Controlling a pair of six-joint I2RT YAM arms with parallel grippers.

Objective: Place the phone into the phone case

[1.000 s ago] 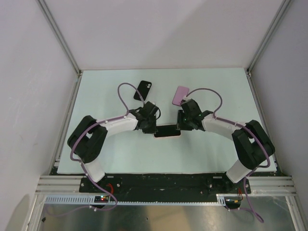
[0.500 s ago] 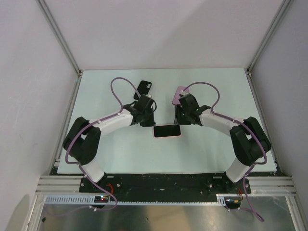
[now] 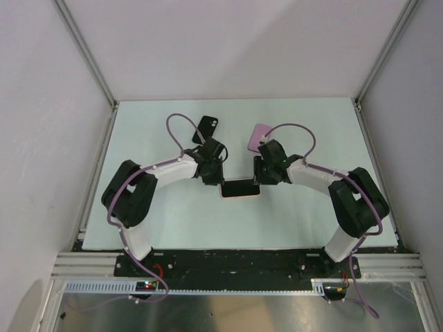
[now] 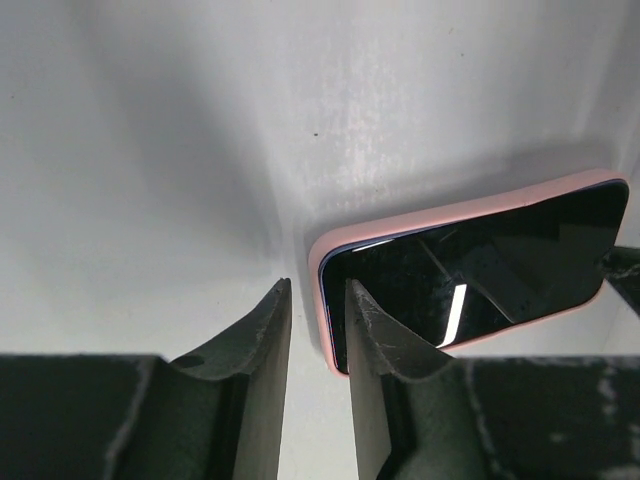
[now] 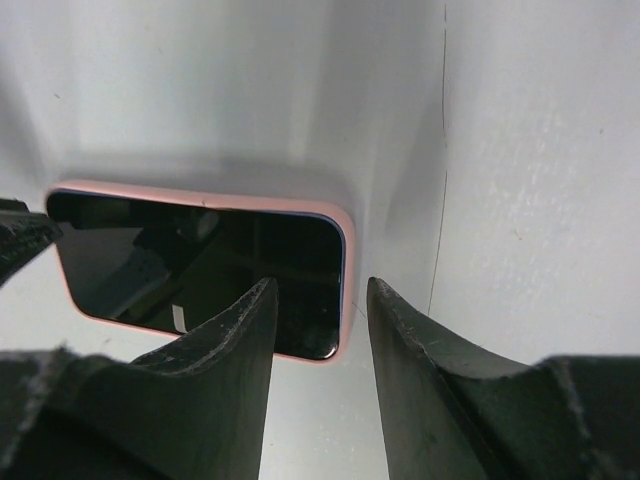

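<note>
One cased phone [image 3: 240,188], two loose cases [image 3: 207,128] [image 3: 260,135]

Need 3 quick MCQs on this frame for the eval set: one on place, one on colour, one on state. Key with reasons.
1. Where does the phone lie?
A. On the table, between the left gripper and the right gripper
B. At the table's far left corner
C. Lifted off the table in one gripper

2. What colour is the case around it?
A. Green
B. Pink
C. Yellow

3. How does the left gripper stand?
A. Shut on the phone
B. Fully shut, no gap
C. Open, nothing between its fingers

Key:
1 A, the top view shows it flat between the two arms' tips.
2 B, a pink rim frames the dark screen in both wrist views.
3 C, bare table shows through the gap in the left wrist view.
</note>
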